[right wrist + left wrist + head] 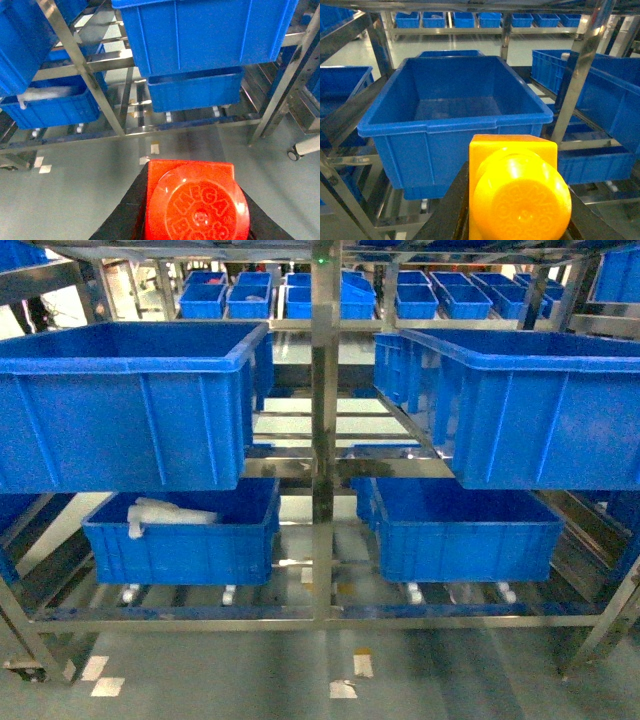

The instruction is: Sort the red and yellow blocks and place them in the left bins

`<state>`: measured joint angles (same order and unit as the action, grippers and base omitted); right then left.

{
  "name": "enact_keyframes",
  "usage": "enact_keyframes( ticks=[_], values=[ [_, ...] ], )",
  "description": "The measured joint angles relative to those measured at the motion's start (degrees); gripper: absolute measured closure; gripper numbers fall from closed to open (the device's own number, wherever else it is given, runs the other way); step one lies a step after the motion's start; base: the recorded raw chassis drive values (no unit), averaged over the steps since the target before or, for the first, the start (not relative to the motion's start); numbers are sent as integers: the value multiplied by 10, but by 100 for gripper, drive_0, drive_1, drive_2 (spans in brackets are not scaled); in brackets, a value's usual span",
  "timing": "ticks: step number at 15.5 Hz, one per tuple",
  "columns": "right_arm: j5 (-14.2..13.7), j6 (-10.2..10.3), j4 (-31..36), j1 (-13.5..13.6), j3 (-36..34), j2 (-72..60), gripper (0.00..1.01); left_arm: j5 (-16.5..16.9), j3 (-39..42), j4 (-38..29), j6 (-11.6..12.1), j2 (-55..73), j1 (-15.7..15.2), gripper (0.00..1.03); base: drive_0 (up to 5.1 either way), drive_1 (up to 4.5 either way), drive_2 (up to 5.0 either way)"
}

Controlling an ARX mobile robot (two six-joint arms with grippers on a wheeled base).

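Now the left pincer (517,220) is closed on a yellow plastic block with a round stud (520,192), held in front of the large empty blue plastic bin (452,107) on the upper level of the steel rack (323,420). The right pincer (192,215) is closed on a red plastic block with a round stud (197,202), which hangs above the grey floor (75,195), before the rack's lower blue bins.

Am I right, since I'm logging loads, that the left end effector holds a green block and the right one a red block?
Not quite. The left wrist view shows the left end effector holding a yellow block, not green. The right end effector does hold a red block.
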<state>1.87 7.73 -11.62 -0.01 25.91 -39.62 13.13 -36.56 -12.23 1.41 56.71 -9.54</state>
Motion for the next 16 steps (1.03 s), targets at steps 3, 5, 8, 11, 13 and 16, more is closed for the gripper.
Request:
enact_keyframes(
  ticks=[3, 5, 8, 11, 13, 16],
  values=[
    [0, 0, 1, 0, 0, -1, 74, -1, -1, 2, 0, 0, 0, 76, 3, 436, -430],
    [0, 0, 0, 0, 0, -2, 74, -1, -1, 2, 0, 0, 0, 76, -10, 423, -443],
    [0, 0, -1, 0, 0, -2, 74, 0, -1, 2, 0, 1, 0, 76, 3, 437, -430],
    [-1, 0, 0, 0, 0, -1, 74, 0, -1, 1, 0, 1, 0, 76, -1, 432, -435],
    [-1, 0, 1, 0, 0, 0, 74, 0, -1, 2, 0, 2, 0, 76, 3, 436, -431],
    [-2, 0, -1, 0, 0, -2, 74, -1, -1, 2, 0, 2, 0, 76, 4, 292, -284]
  ],
)
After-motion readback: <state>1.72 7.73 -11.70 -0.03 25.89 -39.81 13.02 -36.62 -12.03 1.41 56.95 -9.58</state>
